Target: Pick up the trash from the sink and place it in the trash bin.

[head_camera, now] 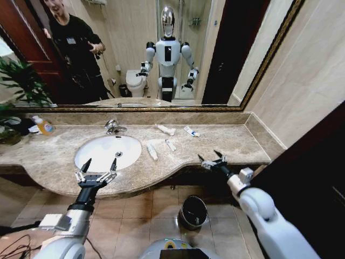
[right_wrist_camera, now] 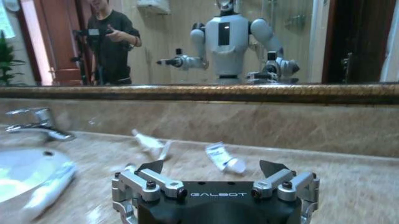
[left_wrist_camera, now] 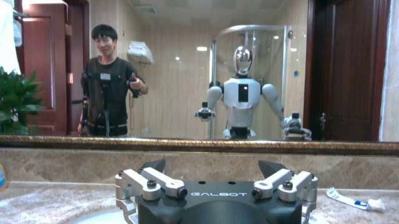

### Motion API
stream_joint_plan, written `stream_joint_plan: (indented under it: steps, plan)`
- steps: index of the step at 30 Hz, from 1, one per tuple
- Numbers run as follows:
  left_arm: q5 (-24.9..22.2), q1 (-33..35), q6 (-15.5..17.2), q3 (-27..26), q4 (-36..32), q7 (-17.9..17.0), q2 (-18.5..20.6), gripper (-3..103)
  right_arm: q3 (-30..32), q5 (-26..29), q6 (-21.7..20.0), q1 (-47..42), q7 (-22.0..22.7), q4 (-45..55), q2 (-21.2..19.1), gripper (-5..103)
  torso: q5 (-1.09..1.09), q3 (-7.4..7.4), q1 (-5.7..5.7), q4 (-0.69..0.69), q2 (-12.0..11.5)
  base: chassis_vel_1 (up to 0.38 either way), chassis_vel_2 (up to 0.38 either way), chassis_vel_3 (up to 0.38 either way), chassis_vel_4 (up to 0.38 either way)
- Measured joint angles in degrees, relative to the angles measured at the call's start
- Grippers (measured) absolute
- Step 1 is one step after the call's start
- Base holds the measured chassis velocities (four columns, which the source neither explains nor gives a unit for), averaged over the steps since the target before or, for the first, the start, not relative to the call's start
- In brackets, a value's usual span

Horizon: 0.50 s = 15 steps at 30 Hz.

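The white oval sink is set in the beige marble counter, and no trash lies inside the basin. Beside it on the counter are a white tube, a small white piece, another white tube and a white-and-blue tube. My left gripper hovers open above the sink's front rim. My right gripper is open at the counter's front edge, to the right of the trash. The right wrist view shows the tubes ahead of it. The black trash bin stands on the floor below.
A chrome faucet rises behind the basin. A clear bottle of orange liquid and a green plant are at the far left. A mirror spans the wall. A dark panel stands to the right.
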Motion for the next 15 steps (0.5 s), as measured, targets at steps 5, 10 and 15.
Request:
stream_joint_plan:
  steps: [5,10,15]
  plan:
    - [0.0,0.0,0.0,0.0,0.0,0.0,0.0,100,-4.56,0.24,-0.97,8.35,-1.34,-4.47,-1.06,100,0.03,0.0,0.0,-0.01,0.0,0.0,0.0,0.0,0.0]
    - [0.0,0.0,0.0,0.0,0.0,0.01,0.0,100,-10.33,0.17,-1.86,13.97,-1.12,-6.38,-1.5,100,0.0,0.0,0.0,0.0,0.0,0.0,0.0,0.0,0.0]
    - [0.0,0.0,0.0,0.0,0.0,0.0,0.0,100,-14.95,1.37,-3.11,19.09,-0.68,-9.93,-2.51,100,0.0,0.0,0.0,-0.01,0.0,0.0,0.0,0.0,0.0]
